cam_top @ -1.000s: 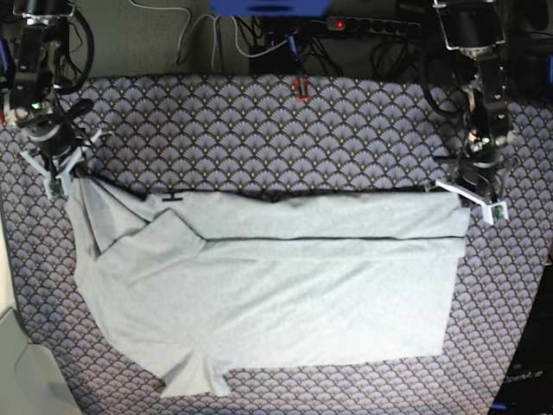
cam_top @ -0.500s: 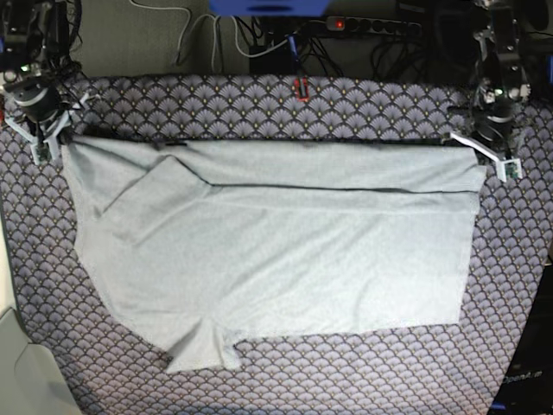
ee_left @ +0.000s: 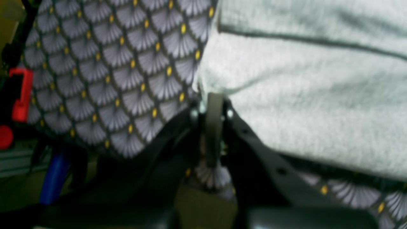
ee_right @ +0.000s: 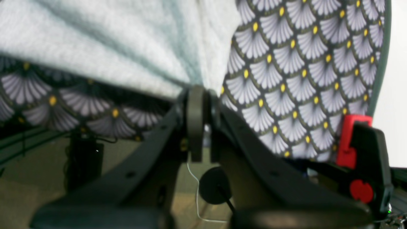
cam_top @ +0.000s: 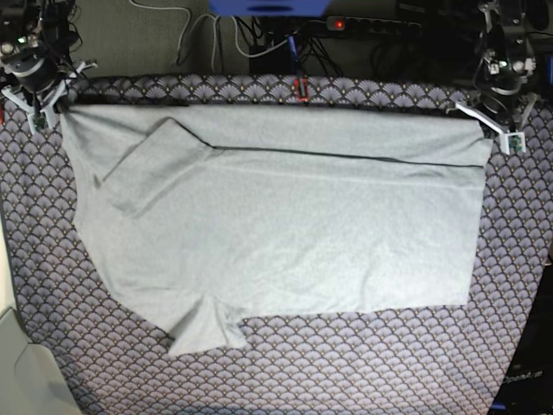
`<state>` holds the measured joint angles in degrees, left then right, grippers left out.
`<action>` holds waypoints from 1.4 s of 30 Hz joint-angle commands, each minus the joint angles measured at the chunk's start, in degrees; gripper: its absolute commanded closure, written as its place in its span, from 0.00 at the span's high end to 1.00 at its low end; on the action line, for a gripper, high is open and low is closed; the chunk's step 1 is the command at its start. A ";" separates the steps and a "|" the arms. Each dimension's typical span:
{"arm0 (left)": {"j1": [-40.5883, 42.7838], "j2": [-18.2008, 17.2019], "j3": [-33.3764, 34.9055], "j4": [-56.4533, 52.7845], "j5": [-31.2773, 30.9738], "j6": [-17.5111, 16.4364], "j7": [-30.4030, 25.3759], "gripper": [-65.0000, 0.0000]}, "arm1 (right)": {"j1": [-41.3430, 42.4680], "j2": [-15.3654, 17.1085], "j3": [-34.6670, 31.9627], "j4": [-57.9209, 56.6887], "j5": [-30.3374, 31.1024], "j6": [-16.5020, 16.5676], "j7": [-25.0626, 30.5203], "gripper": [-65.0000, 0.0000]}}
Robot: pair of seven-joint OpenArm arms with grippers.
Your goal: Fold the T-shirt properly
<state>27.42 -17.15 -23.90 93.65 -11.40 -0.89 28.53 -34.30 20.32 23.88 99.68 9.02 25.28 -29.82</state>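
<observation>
Since the earlier base pictures, both arms have carried the T-shirt's (cam_top: 285, 216) pinched edge toward the far edge of the tablecloth (cam_top: 285, 372); that edge, which lay about mid-table a second ago, now runs just short of the far edge, and the whole garment has slid that way with it, its lower sleeve no longer reaching so close to the near edge. The cloth is also stretched flatter between the two grips.

No lettering, brand or label can be read on the shirt in any view; only plain grey fabric and a thin dark trim line show.

The T-shirt lies spread on the tablecloth with its long axis running side to side, parallel to the far edge. One sleeve is folded in near the far corner on the base view's left, another juts toward the near edge, and a straight edge faces the base view's right.

The left gripper (cam_top: 498, 126), at the far corner on the base view's right, is pressed together, pinching the shirt's corner. The right gripper (cam_top: 41, 102), at the opposite far corner, likewise pinches the shirt's edge.
</observation>
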 commanded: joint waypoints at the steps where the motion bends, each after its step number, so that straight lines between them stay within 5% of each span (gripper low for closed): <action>1: 0.32 -0.92 -0.58 0.99 0.37 0.58 -0.97 0.01 | -0.55 1.00 0.69 0.94 -0.27 -0.35 0.59 0.00; 5: 1.72 -0.92 -2.52 0.99 0.37 0.58 -0.97 0.01 | -1.17 0.56 2.36 0.59 -0.27 0.79 0.59 0.00; 10: 2.34 -0.74 -3.22 0.99 0.28 0.58 -0.97 0.01 | -0.82 -1.37 5.88 0.59 -0.27 8.88 -0.02 0.00; 18: 1.99 0.58 -3.13 0.99 0.28 0.58 -0.45 0.03 | -0.82 -2.16 5.62 0.50 -0.44 8.88 -0.90 0.00; 23: 1.99 0.84 -2.87 0.90 0.28 0.58 -0.45 0.37 | 1.47 -1.90 5.44 0.06 -0.53 8.88 -6.53 0.22; 29: 1.90 0.84 -3.04 0.99 0.28 0.58 -0.71 0.54 | 2.00 -1.72 5.79 -0.29 -0.53 8.96 -7.14 0.44; 42: -4.78 0.40 -12.01 0.99 0.28 0.58 -0.45 0.56 | 10.08 2.32 15.90 -1.17 -0.62 8.96 -7.49 0.44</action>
<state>22.41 -15.75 -35.35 93.67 -11.64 -0.99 29.39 -24.23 21.58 39.24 97.84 8.16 34.46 -38.22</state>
